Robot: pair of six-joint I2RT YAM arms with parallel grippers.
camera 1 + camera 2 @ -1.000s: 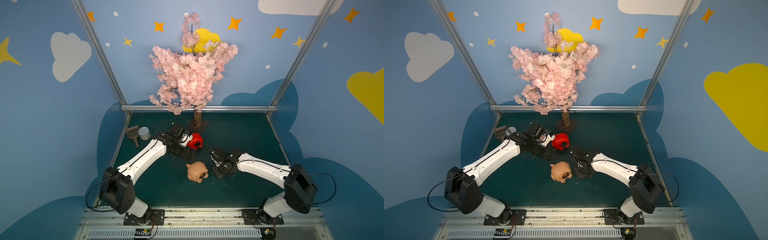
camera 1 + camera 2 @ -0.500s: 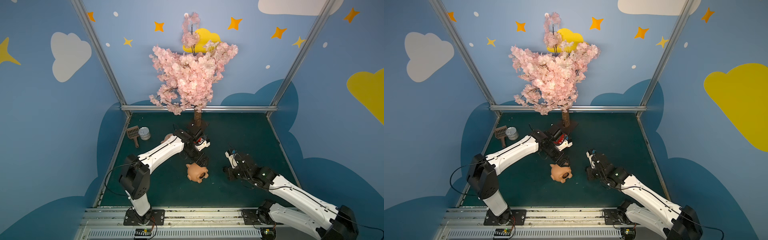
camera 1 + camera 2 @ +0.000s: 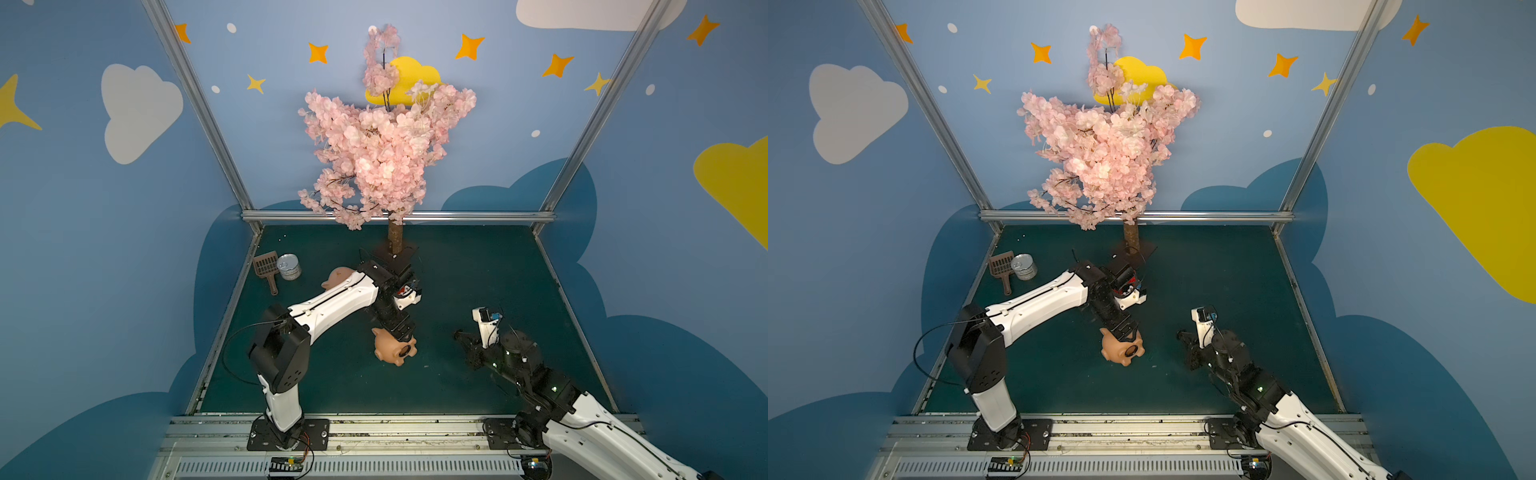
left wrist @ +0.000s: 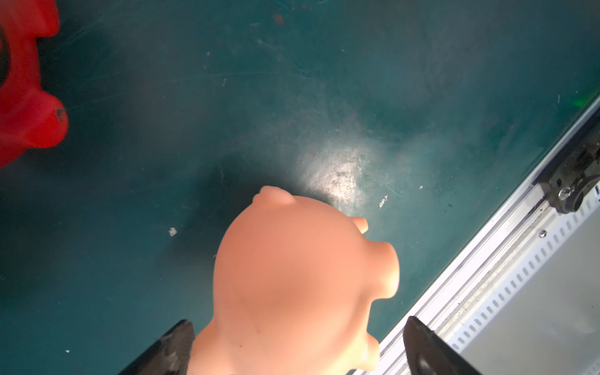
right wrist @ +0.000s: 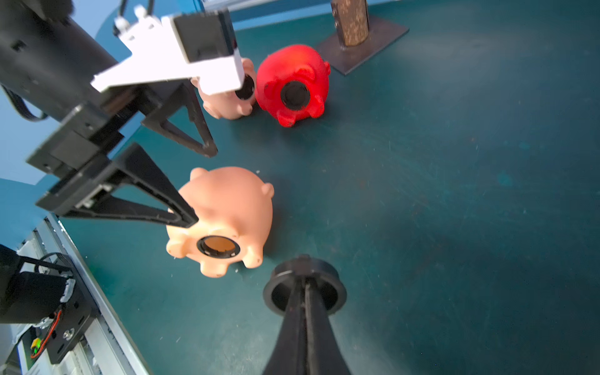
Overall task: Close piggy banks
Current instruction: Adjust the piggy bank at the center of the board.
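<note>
Pigs lie on the dark green surface (image 3: 478, 270), three of them. The near peach pig (image 3: 392, 347) (image 3: 1121, 349) (image 4: 292, 285) (image 5: 227, 207) is in the middle, lying on its side. The round hole in its belly is open, and you can see inside it. The left gripper (image 3: 401, 332) (image 4: 298, 323) (image 5: 201, 187) hangs over this pig with its two fingers spread wide. The pig sits between them. One finger (image 5: 181, 217) is right at the pig's side, but I cannot tell if it touches. The right gripper (image 3: 461, 336) (image 3: 1181, 334) (image 5: 303, 276) is a little way off to the side. Its fingers are squeezed tight on a black round plug (image 5: 282, 276), which it holds up near the pig's open belly without touching it. Farther back, near the foot of the pink flower tree (image 3: 382, 153), the red pig (image 5: 292, 84) (image 4: 26, 97) lies on its side too, with a black circle in its belly. The far peach pig (image 5: 227, 104) (image 3: 338, 278) is just beside it, partly hidden behind the left arm. A silver tin can (image 3: 289, 266) and a brown scoop (image 3: 266, 266) sit in the far corner, well apart from the pigs.
</note>
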